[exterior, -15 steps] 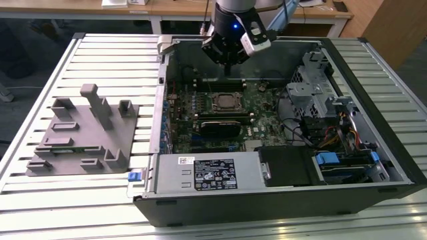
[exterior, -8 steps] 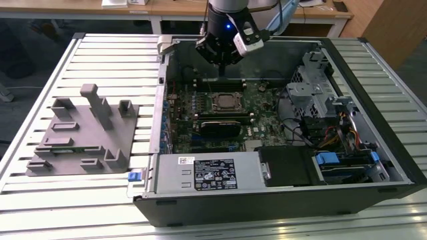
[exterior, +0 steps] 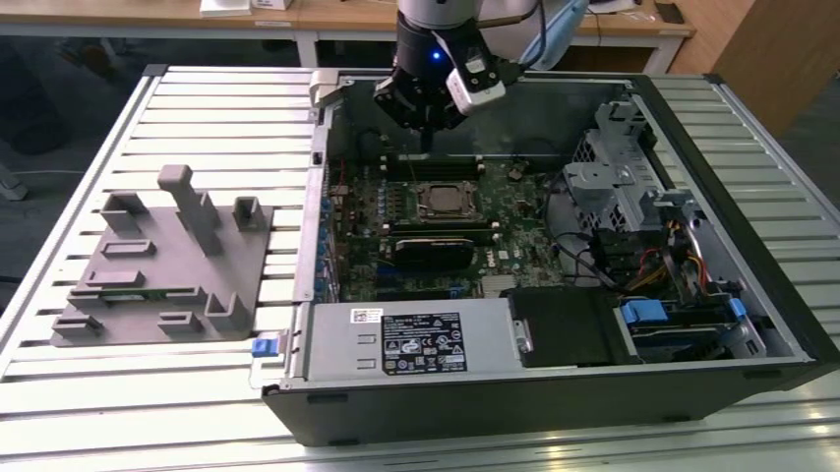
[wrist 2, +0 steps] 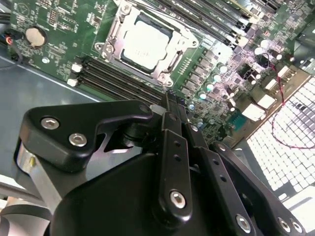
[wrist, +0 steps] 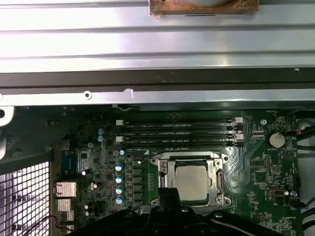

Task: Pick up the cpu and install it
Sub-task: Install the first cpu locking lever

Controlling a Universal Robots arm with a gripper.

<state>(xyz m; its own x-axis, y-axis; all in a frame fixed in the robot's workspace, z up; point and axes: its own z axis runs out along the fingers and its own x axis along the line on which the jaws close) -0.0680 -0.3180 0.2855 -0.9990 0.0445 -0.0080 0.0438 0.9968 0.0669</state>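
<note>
Cpu [wrist: 192, 183] seated in motherboard socket [wrist: 165, 169]. Hand [exterior: 428, 140] hovers at socket's 12 o'clock in exterior view, pressed together, holding nothing. Placement judged done; any next move needs clearance over memory slots [wrist: 179, 132].

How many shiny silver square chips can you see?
1. The cpu sits in the metal-framed socket on the green motherboard, beside the long black memory slots, inside the open computer case. Others could be hidden under parts.

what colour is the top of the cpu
Pale silvery grey. The cpu shows best in the second wrist view.
</note>
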